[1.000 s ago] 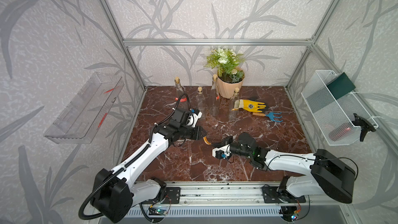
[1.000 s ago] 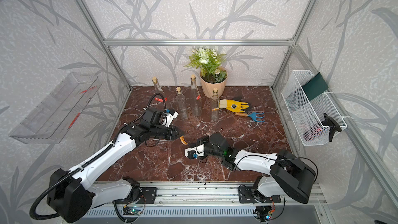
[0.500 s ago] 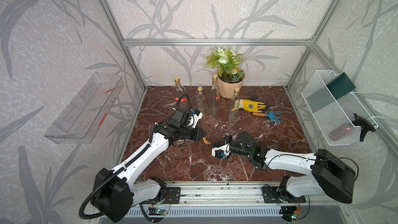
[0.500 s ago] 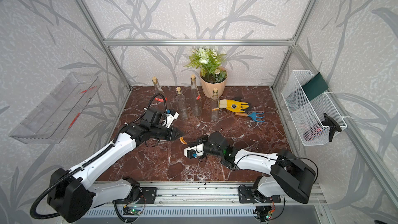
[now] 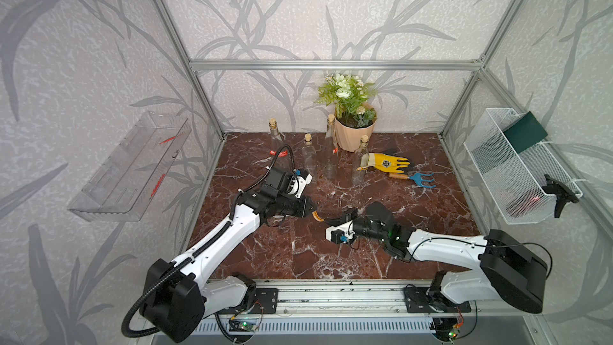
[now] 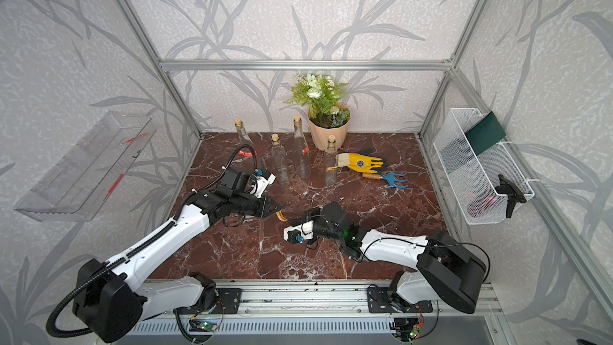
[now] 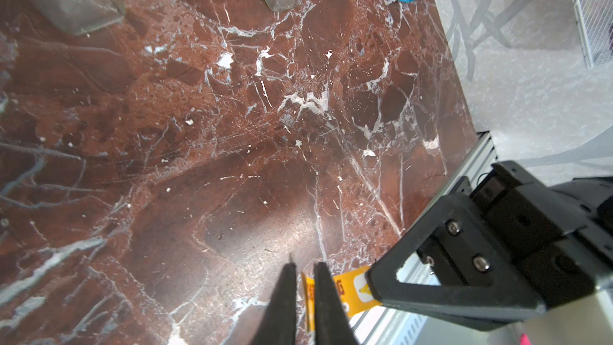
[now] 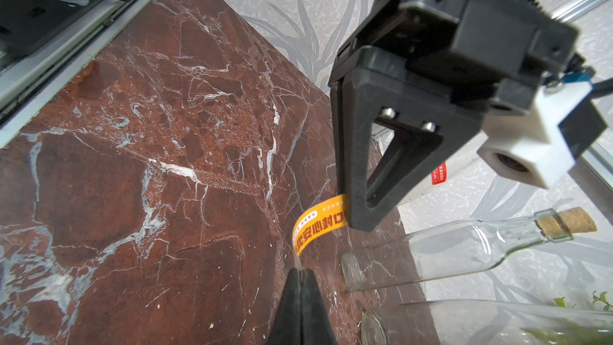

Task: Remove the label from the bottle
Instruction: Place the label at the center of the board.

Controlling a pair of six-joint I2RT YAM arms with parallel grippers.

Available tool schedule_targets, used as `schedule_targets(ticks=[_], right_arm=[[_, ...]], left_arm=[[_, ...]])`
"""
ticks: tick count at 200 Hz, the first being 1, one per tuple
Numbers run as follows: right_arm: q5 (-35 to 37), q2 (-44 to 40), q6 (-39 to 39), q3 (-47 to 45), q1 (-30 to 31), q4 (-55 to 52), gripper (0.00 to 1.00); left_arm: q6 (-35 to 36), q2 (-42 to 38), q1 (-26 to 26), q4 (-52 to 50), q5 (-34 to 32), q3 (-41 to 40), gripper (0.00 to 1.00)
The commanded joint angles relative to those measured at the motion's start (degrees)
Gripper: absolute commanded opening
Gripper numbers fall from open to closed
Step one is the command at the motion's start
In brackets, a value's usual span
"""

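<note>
Left pincer point(image 5: 311, 209) closing on one end of orange printed label strip point(image 5: 316, 216), centre of frame in both top views. Left wrist view: strip sits edge-on between the two black fingers point(image 7: 326, 297), close together around it. Right pincer point(image 5: 328, 220) pinched together on the strip's other end; right wrist view shows its tips closed on the clear tail of the strip. Strip curves between the two pincers, stuck to no bottle; cannot tell if it touches the red-brown marble table point(image 5: 298, 253). Four clear glass corked bottles point(image 5: 308, 155) upright at upper centre, well apart from the strip, two with red labels. Beige pot with green plant point(image 5: 351, 134) behind them. Yellow work glove point(image 5: 386, 163) and blue hand rake point(image 5: 416, 179) right of the bottles. White wire basket point(image 5: 497, 174) on right wall.
</note>
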Motion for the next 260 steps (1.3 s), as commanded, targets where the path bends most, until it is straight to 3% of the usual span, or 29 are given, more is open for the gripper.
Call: schedule_targets(ticks=[1,31,112,157,176,192,231,260], right_arm=[[-0.6,0.4,0.9,1.4,0.3,1.0,0.00],[-0.6,0.3,1.1,1.3,0.3,1.1,0.01],[-1.4,0.2,2.7,-0.5,0.9,2.5,0.55],[-2.2,-2.1,9.6,-2.8,1.6,3.2,0.65],[-1.4,-4.1,20.5,-3.8,1.7,5.0,0.65],[2.1,-5.8,34.3,-3.6,1.6,5.5,0.65],[12.2,-7.8,70.3,2.8,1.9,-7.6,0.67],[11.0,-5.8,85.8,7.3,1.9,-14.3,0.66]], left_arm=[[0.2,0.1,0.1,-0.9,1.0,0.2,0.03],[-0.5,-0.2,0.0,0.0,1.2,-0.2,0.00],[-7.0,-6.1,0.1,10.5,-1.8,-6.6,0.00],[-11.6,-14.0,0.0,25.7,-7.4,-16.8,0.00],[-13.9,-18.2,0.0,34.4,-10.6,-22.5,0.00],[-15.3,-21.4,-0.2,40.0,-14.2,-26.4,0.00],[-16.6,-24.8,-1.0,48.8,-20.1,-32.0,0.00],[-16.0,-24.0,-1.5,53.0,-21.5,-33.4,0.00]])
